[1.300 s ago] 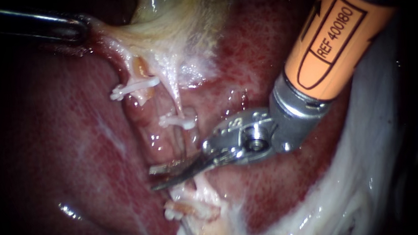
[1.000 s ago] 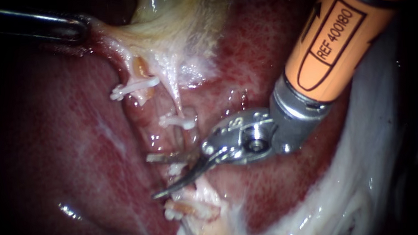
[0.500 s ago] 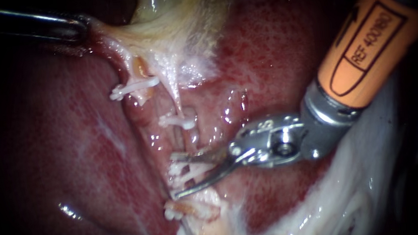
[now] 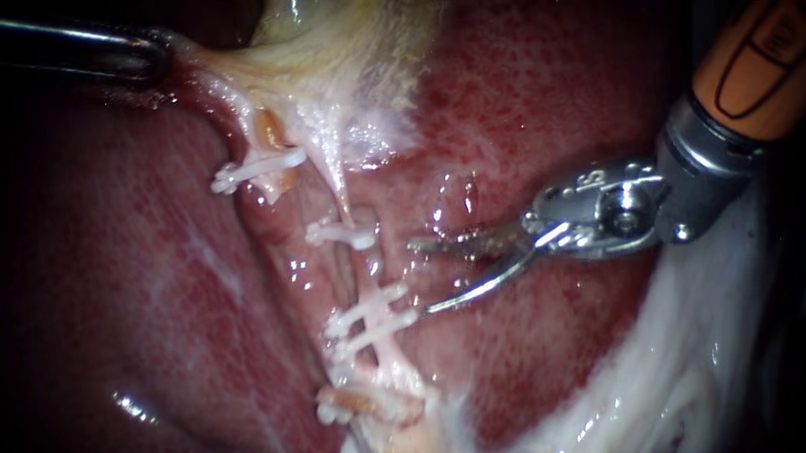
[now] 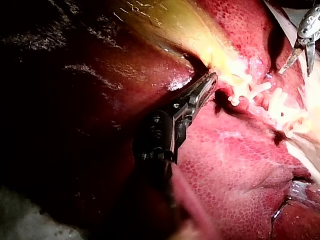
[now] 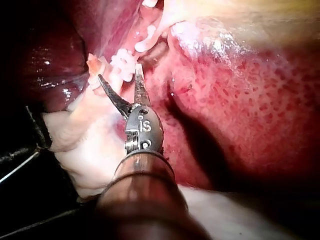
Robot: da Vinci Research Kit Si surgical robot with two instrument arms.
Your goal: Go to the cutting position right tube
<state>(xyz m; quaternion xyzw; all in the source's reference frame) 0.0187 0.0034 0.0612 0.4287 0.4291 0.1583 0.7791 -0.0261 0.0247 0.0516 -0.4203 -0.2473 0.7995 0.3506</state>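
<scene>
The right tube is a thin pale strand running down from the gallbladder. It carries one white clip higher up and two white clips lower down. My right instrument comes in from the right with curved blades open, tips just right of the tube, level with the gap between the clips and touching nothing. In the right wrist view its blades gape just short of the clips. My left instrument at the upper left is shut on the gallbladder's edge and holds it taut.
The left tube bears another clip, and one more clip sits on a stump below. Red liver surrounds the field. White fatty tissue lies under my right instrument's orange shaft.
My right instrument's blades, nearly shut across the tube between the clips, opened and drew back right and slightly up, uncovering the two lower clips. The left instrument stayed still.
</scene>
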